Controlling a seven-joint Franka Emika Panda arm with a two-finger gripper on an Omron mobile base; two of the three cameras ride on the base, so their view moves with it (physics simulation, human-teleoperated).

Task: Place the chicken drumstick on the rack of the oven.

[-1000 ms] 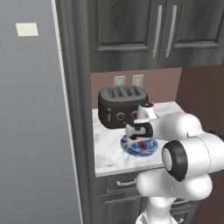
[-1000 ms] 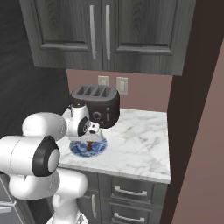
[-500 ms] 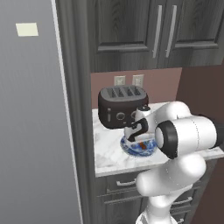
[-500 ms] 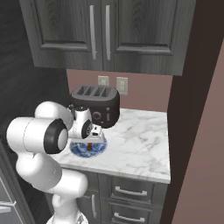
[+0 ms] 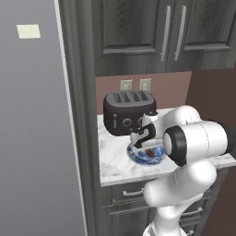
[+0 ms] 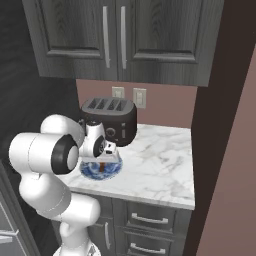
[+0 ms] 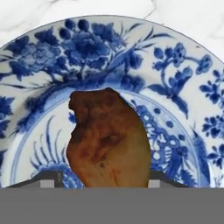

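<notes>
Chicken drumstick [image 7: 109,140] lies between the fingers [image 7: 49,178] on plate [image 7: 183,78]

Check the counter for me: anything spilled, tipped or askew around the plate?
Nothing stands out. The chicken drumstick lies inside the blue-and-white plate, which sits flat on the marble counter. The toaster stands upright behind it. The tool straddles the drumstick.

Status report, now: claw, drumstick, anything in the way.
Claw low over the plate, a fingertip either side of the chicken drumstick; closed or not, cannot tell. Drumstick on the plate. Toaster right behind.
</notes>
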